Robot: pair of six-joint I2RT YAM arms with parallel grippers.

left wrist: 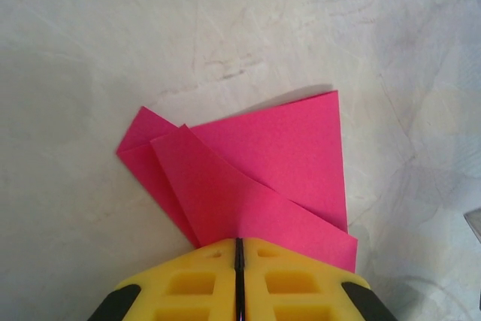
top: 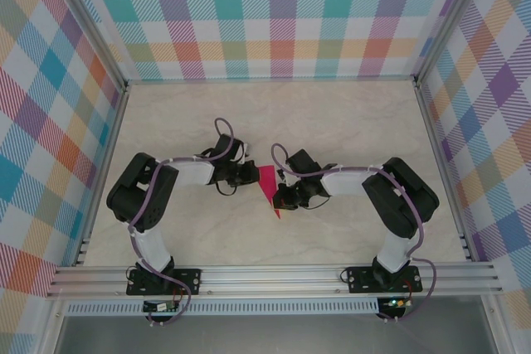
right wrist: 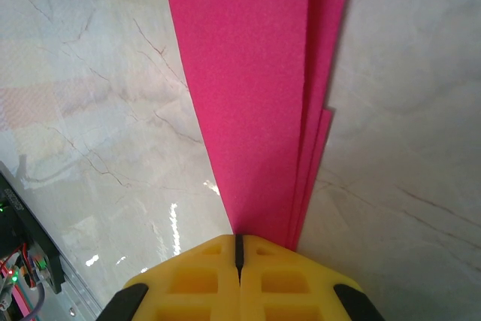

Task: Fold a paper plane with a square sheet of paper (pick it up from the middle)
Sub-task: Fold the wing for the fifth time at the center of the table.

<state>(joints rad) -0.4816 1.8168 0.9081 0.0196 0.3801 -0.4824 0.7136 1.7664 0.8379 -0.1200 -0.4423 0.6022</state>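
Near the middle of the tabletop (top: 357,122) lies the pink paper (top: 267,181). It is folded into a long shape, and its sharp tip points to 6 o'clock. At its 9 o'clock side is the left hand (top: 247,174). Its yellow fingers (left wrist: 195,283) are pressed together, with the tips on the paper's edge. At 4 o'clock the right hand (top: 286,196) is pressed together too and touches the paper.
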